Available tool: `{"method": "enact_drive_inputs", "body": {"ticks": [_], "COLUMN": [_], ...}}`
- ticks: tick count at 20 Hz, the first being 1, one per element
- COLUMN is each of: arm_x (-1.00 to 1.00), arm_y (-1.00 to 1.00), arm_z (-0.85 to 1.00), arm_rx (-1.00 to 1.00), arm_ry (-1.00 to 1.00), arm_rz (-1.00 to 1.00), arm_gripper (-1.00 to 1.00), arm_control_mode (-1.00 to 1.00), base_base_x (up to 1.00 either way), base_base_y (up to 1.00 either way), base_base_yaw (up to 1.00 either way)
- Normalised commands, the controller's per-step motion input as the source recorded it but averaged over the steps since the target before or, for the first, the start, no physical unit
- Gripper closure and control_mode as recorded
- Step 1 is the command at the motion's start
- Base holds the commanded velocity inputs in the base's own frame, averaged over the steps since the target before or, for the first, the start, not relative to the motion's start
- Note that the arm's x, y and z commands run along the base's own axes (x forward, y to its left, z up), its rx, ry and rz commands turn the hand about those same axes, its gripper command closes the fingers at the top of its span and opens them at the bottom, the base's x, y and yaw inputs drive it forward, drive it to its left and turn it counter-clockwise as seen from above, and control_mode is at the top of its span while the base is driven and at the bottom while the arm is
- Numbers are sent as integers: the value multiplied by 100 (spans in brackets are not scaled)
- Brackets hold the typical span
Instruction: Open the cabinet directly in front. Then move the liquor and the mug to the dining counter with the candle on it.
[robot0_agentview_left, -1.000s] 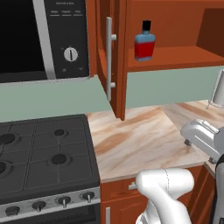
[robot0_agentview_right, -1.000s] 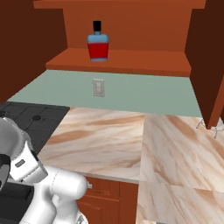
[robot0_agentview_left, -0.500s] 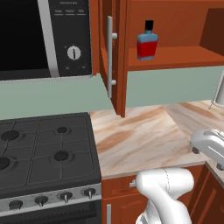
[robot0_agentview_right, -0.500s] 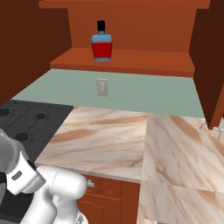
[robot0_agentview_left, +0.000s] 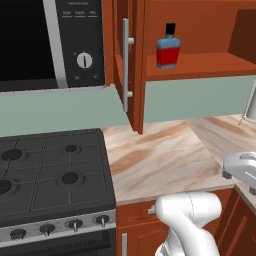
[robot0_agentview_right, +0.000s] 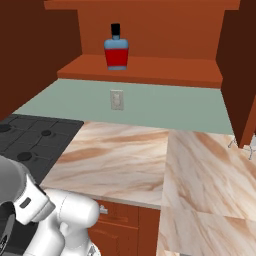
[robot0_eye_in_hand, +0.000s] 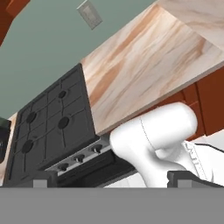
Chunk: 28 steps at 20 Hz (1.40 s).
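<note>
The reddish-brown cabinet (robot0_agentview_left: 200, 65) stands open, its left door (robot0_agentview_left: 116, 55) swung out edge-on with a long silver handle (robot0_agentview_left: 125, 65). The liquor (robot0_agentview_left: 167, 46), blue above and red below with a black cap, stands upright on the lower shelf (robot0_agentview_right: 150, 70) and appears again as the liquor (robot0_agentview_right: 116, 48) near the shelf's left half. My gripper (robot0_eye_in_hand: 113, 180) hangs low in front of the counter, open, its fingertips (robot0_eye_in_hand: 41, 180) far apart with nothing between them. The hand (robot0_agentview_left: 242, 169) sits at the right edge, well below the bottle. The mug, the dining counter and the candle are out of view.
A marble worktop (robot0_agentview_left: 165, 155) runs under the cabinet beside a black stove (robot0_agentview_left: 50, 175). A microwave (robot0_agentview_left: 50, 40) hangs over the stove. A wall outlet (robot0_agentview_right: 117, 99) sits on the green backsplash. A pale wire-footed object (robot0_agentview_left: 250, 102) stands at the worktop's far right. The right door (robot0_agentview_right: 242, 65) juts out.
The arm has folded downward: the hand dropped lower and to the right in the left base view, and sank at the left in the right base view. The bottle has stayed put.
</note>
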Motion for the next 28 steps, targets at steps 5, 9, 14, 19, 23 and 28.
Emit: {"method": "enact_drive_inputs", "body": {"ticks": [5,9,14,19,23,28], "arm_x": [0,0,-4,-2,0,0], "arm_y": [0,-8,-24,-7,-5,-33], "arm_z": [32,44,34,22,17,15], "arm_rx": [0,-3,-15,-25,-32,-19], "arm_ry": [0,0,0,0,0,0], "arm_rz": [0,-2,-10,-2,-3,0], "arm_gripper": [-100,-100,-100,-100,-100,-100], "arm_control_mode": [-100,-100,-100,-100,-100,-100], "base_base_x": [0,0,0,0,0,0], "base_base_y": [0,0,0,0,0,0], "base_base_yaw": [0,0,0,0,0,0]}}
